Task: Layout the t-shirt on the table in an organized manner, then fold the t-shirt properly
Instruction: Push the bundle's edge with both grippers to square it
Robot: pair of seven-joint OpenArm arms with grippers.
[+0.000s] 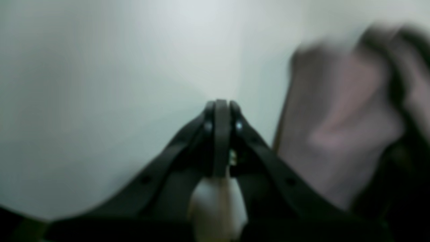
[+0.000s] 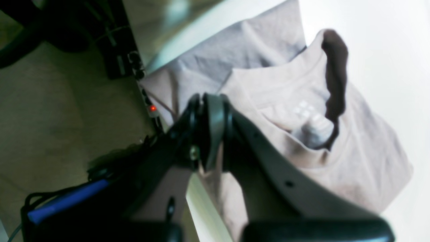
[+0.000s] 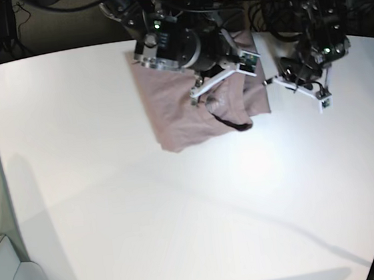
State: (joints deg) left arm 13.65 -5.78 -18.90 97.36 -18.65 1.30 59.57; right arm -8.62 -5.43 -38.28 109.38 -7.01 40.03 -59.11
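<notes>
In the left wrist view, the left end effector (image 1: 221,107) is hanging closed and empty over the surface (image 1: 100,84).

In the right wrist view, the right end effector (image 2: 210,101) is pinching the t-shirt (image 2: 352,151).

In the base view, the shirt is lying bunched at the far edge; laying out seems in hand, and next it needs spreading flat.

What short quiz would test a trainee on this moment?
1. True or false: the t-shirt lies spread flat in the middle of the table.
2. The left gripper is: A) open above the t-shirt; B) shut, over bare table beside the t-shirt; C) clamped on a sleeve.
3. Which arm reaches over the t-shirt?

Key:
1. False; it is bunched at the table's far edge.
2. B.
3. The right arm, with the right gripper shut.
</notes>
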